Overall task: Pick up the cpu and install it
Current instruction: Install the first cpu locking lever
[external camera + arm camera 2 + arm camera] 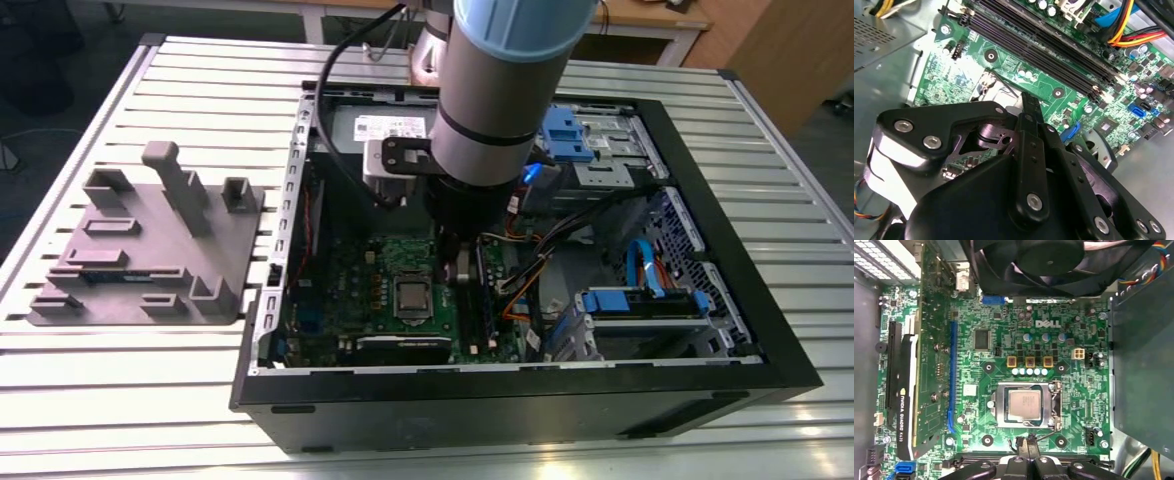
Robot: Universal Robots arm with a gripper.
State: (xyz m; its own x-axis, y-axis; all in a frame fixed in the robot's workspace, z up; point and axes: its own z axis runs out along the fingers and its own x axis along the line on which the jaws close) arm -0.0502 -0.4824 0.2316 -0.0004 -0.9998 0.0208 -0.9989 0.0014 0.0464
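The cpu (1024, 404) lies flat in its socket on the green motherboard (1064, 335), inside the metal socket frame (1056, 407); in the exterior view the cpu (412, 296) shows as a small silver square near the middle of the board. The open computer case (747, 330) lies on its side on the slatted metal counter (120, 400). A grey fixture block (147, 250) rests on the counter, at 9 o'clock of the case, close beside it.

The arm (501, 100) reaches down into the case. The gripper (1029, 446) hangs just at 6 o'clock of the socket in the first wrist view, its black fingertips pressed together with nothing between them, clenched and empty, apart from the cpu. In the second wrist view the gripper (1030, 106) shows the same closed tips above the board, beside the black memory slots (1054, 55).

A black fan (1049, 262) sits at 12 o'clock of the board in the first wrist view. A graphics card (906, 390) stands at 9 o'clock of the socket in the first wrist view.
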